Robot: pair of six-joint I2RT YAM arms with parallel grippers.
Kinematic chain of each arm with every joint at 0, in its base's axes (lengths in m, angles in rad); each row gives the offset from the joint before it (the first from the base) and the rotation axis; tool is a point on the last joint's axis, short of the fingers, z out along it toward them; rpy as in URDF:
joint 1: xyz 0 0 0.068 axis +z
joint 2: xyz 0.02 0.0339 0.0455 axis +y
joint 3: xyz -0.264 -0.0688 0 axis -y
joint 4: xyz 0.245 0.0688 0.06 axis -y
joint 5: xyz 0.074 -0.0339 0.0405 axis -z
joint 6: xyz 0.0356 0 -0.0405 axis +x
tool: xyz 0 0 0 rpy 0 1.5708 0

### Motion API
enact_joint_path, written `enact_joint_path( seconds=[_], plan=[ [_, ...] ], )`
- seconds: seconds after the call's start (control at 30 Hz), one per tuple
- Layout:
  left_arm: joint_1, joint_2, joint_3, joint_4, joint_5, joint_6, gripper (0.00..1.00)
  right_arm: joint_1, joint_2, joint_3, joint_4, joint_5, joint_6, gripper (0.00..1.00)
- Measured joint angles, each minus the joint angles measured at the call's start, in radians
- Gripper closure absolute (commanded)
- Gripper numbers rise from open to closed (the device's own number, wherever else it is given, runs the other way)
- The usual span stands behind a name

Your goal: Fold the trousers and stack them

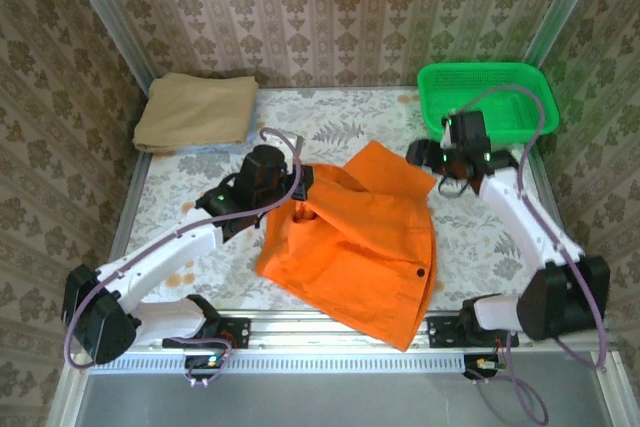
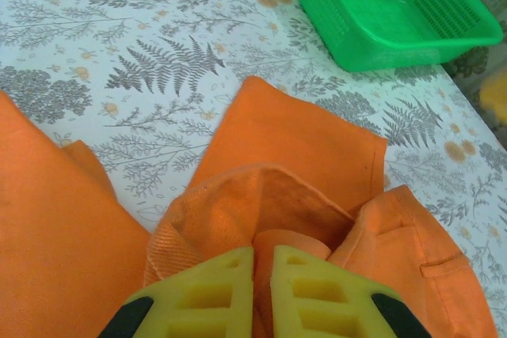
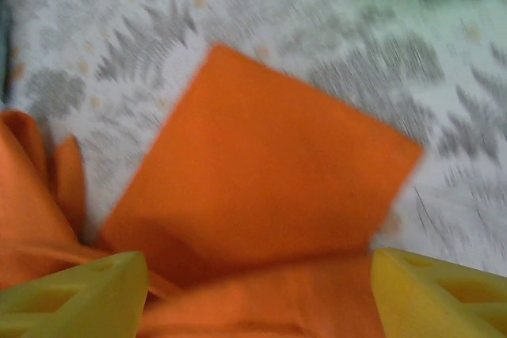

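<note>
mid-fold, the left gripper clamps a bunched fold of the trousers at the table's middle while the right gripper gapes empty above a leg end, which likely needs gripping next.

Beige-and-brown patterned wallpaper closes me in on three sides, filling the top and both edges of the overhead frame. Pale metal posts slant down its upper corners. My table wears a white fern-printed cover, and a ribbed metal rail crosses the bottom. The light is soft and even.
</note>
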Motion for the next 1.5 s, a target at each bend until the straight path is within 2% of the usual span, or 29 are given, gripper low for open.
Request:
enact_joint_path(
  seconds=[0.17, 0.33, 0.37, 0.4, 0.47, 0.5, 0.53, 0.67, 0.8, 0.93, 1.07, 1.13, 1.17, 1.2, 1.23, 1.37, 1.4, 1.43, 1.5],
  plan=[
    [0.043, -0.022, -0.017, 0.000, 0.027, -0.005, 1.00, -0.005, -0.020, -0.292, 0.043, -0.056, 0.056, 0.22],
    [0.066, -0.060, -0.073, 0.001, 0.039, -0.022, 1.00, -0.005, 0.051, -0.388, 0.137, -0.160, 0.082, 0.31],
    [0.071, -0.073, -0.088, 0.000, 0.041, -0.029, 1.00, -0.005, 0.068, -0.391, 0.157, -0.175, 0.085, 0.36],
    [0.076, -0.088, -0.103, -0.002, 0.042, -0.033, 1.00, -0.005, 0.079, -0.398, 0.187, -0.195, 0.087, 0.48],
    [0.084, -0.109, -0.121, -0.008, 0.043, -0.040, 1.00, -0.005, 0.082, -0.405, 0.218, -0.229, 0.090, 0.79],
    [0.088, -0.119, -0.128, -0.010, 0.043, -0.042, 1.00, -0.005, 0.079, -0.404, 0.226, -0.240, 0.094, 0.91],
    [0.092, -0.126, -0.131, -0.011, 0.043, -0.043, 1.00, -0.005, 0.072, -0.404, 0.230, -0.243, 0.093, 0.99],
    [0.101, -0.138, -0.131, -0.015, 0.050, -0.043, 1.00, 0.003, -0.037, -0.381, 0.175, -0.233, 0.090, 1.00],
    [0.074, -0.120, -0.066, -0.097, 0.048, -0.044, 1.00, 0.011, -0.195, -0.237, 0.026, -0.140, 0.066, 1.00],
    [-0.072, -0.058, 0.086, -0.142, -0.002, -0.040, 1.00, -0.027, -0.271, -0.044, -0.074, -0.014, 0.026, 1.00],
    [-0.223, 0.070, 0.232, -0.113, -0.047, -0.040, 0.99, -0.151, -0.285, 0.034, -0.159, 0.119, -0.009, 1.00],
    [-0.270, 0.174, 0.303, -0.087, -0.060, -0.039, 0.89, -0.227, -0.283, 0.035, -0.208, 0.172, -0.018, 1.00],
    [-0.286, 0.237, 0.341, -0.075, -0.063, -0.037, 0.62, -0.263, -0.284, 0.034, -0.233, 0.198, -0.021, 1.00],
    [-0.299, 0.308, 0.383, -0.061, -0.065, -0.032, 0.25, -0.296, -0.285, 0.032, -0.252, 0.225, -0.026, 1.00],
    [-0.307, 0.361, 0.415, -0.051, -0.068, -0.029, 0.13, -0.322, -0.289, 0.029, -0.261, 0.249, -0.031, 1.00],
    [-0.315, 0.551, 0.555, -0.066, -0.082, 0.013, 0.08, -0.415, -0.300, 0.015, -0.300, 0.350, -0.040, 1.00],
    [-0.309, 0.562, 0.562, -0.070, -0.088, 0.023, 0.05, -0.433, -0.293, 0.016, -0.304, 0.367, -0.039, 0.97],
    [-0.301, 0.560, 0.557, -0.081, -0.093, 0.027, 0.05, -0.449, -0.282, 0.016, -0.306, 0.382, -0.039, 0.88],
    [-0.261, 0.506, 0.504, -0.091, -0.100, 0.027, 0.04, -0.486, -0.247, 0.016, -0.305, 0.395, -0.034, 0.53]
  ],
)
